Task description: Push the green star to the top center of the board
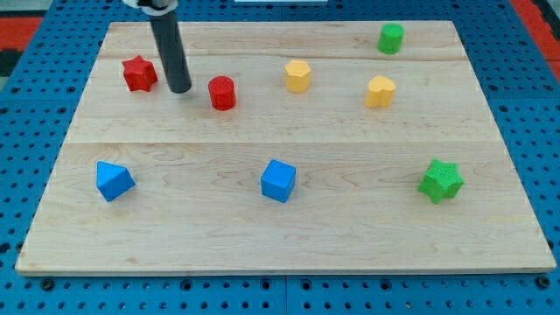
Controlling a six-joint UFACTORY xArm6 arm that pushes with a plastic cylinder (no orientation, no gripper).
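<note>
The green star (440,180) lies near the board's right edge, in the lower half of the view. My tip (179,89) is far from it, at the view's upper left, between the red star (139,73) on its left and the red cylinder (222,93) on its right. The tip touches neither of them. The rod rises from the tip to the view's top edge.
The wooden board (289,236) rests on a blue pegboard. A green cylinder (390,38) sits at the top right. A yellow hexagon (297,76) and a yellow block (380,91) lie right of centre. Two blue blocks (114,181) (278,181) lie in the lower half.
</note>
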